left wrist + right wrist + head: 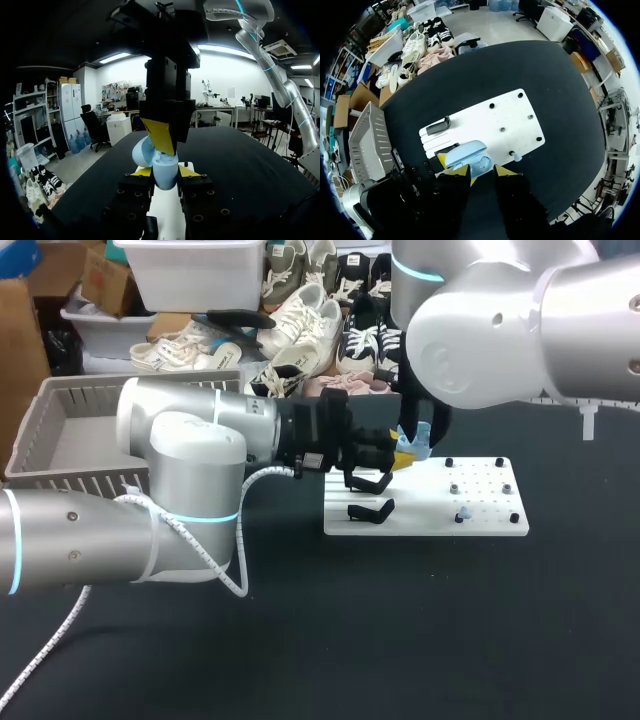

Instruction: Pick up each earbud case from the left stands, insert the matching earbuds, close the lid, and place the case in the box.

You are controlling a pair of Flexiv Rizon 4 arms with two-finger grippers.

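I am holding the light-blue earbud case (164,176) in my left end effector (165,171). Its two yellow tips are pinching the case body from either side, just above the white board (480,525) on the table (400,640), and the lid (141,151) is standing open. My right end effector (480,171) is hanging directly over the case and close against it; I cannot tell whether it is gripping anything. One small blue earbud (462,513) is sitting on a peg of the board, and the two black stands (370,511) beside it are showing empty. The grey box (60,390) is waiting well apart to the left. In my judgement, the main hazard is that a downward push from the right arm twists or slides the smooth, rounded case in its narrow side pinch. The open lid could also be knocked or forced back, because the two end effectors are crowding each other. An earbud pressed in off-axis could pop out onto the table. I am reading no label or writing on the case, board or box.
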